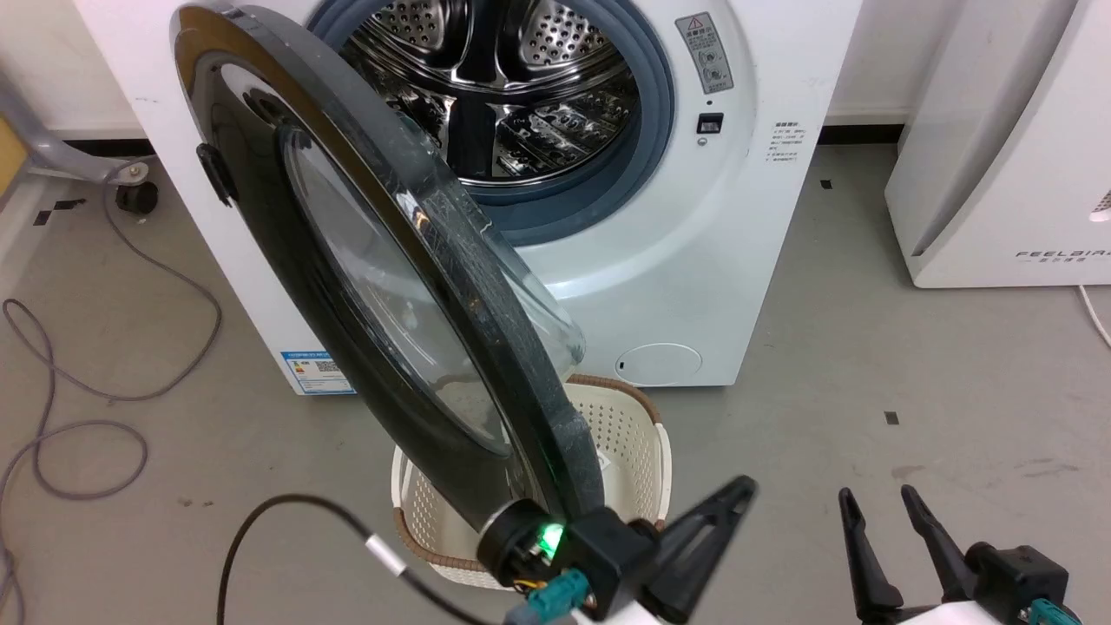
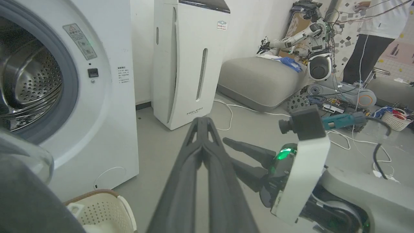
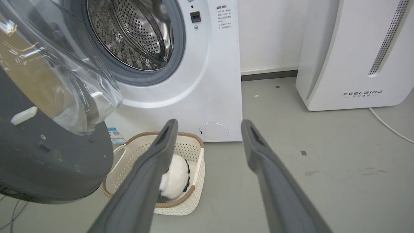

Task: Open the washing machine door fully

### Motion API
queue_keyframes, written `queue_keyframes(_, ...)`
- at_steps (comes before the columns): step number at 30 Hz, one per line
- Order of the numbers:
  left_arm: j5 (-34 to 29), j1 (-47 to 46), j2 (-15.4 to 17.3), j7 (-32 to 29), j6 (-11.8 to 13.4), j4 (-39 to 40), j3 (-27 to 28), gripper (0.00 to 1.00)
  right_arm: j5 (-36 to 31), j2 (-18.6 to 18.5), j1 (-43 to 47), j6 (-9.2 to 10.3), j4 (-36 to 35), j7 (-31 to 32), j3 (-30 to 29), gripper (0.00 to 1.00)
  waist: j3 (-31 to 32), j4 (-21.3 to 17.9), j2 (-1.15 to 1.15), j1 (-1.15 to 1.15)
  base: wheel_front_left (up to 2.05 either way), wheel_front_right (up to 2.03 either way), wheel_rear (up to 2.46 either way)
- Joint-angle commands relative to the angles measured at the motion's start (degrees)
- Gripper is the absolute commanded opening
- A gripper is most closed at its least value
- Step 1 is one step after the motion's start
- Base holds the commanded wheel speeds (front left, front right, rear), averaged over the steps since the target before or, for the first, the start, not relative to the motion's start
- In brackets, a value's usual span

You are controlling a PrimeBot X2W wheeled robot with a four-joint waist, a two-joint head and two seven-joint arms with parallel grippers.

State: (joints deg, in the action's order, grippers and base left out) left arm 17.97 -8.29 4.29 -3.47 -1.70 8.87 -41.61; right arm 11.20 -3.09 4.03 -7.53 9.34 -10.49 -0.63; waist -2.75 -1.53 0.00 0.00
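The washing machine [image 1: 694, 260] is a white front loader with its steel drum [image 1: 503, 78] exposed. The washing machine door [image 1: 364, 295], glossy black with a bulging glass bowl [image 3: 58, 81], stands swung out towards me, nearly edge-on. My left gripper [image 1: 738, 496] is shut on nothing and points right, with its wrist close by the door's lower rim; I cannot tell whether they touch. In the left wrist view the shut fingers [image 2: 202, 145] point level into the room, the door [image 2: 19, 200] at lower left. My right gripper [image 1: 877, 496] is open over the floor, right of the door.
A cream laundry basket [image 1: 625, 434] with a white item [image 3: 174, 176] sits on the floor under the door. The white FEELBIRD appliance [image 1: 998, 174] stands to the right. Cables [image 1: 78, 399] lie at left. A person's legs [image 2: 359, 55], another robot [image 2: 320, 64] and a grey cushion [image 2: 258, 77] are farther off.
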Motion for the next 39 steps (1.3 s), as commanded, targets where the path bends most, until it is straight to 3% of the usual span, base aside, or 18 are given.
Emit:
queue_keyframes(1, -0.2, -0.8, -0.1, 0.3, 0.5, -1.2, 0.5, 0.0, 0.3, 0.2, -1.2, 0.04, 0.3, -0.4, 0.2, 1.0, 0.0, -0.1, 0.0, 0.0, 0.0, 0.0, 0.0)
queue_keyframes(9, 0.9, -5.5, -0.9, 2.6, 3.8, -11.3, 3.5, 0.0, 1.0, 0.2, -1.9, 0.04, 1.7, -0.7, 1.1, 1.0, 0.1, -1.1, 0.0, 0.0, 0.0, 0.0, 0.0)
queue_keyframes(18, 1.7, -8.6, -1.2, 5.5, 6.9, -16.1, 5.7, 0.0, 2.4, 0.2, -2.0, 0.04, 2.9, -0.8, 1.4, 1.0, 0.0, -1.7, 0.0, 0.0, 0.0, 0.0, 0.0)
queue_keyframes(30, 2.5, -4.2, 1.1, 4.3, 10.2, -12.6, 7.1, 0.0, 4.1, 0.2, -1.4, 0.04, 4.3, -0.6, 1.5, 1.0, 0.9, -0.9, 0.0, 0.0, 0.0, 0.0, 0.0)
queue_keyframes(39, 2.3, 2.1, 5.3, 1.7, 13.5, -5.1, 8.2, 0.0, 5.2, 0.2, -1.0, 0.04, 5.4, -0.1, 1.6, 1.0, 1.4, 1.5, 0.0, 0.0, 0.0, 0.0, 0.0)
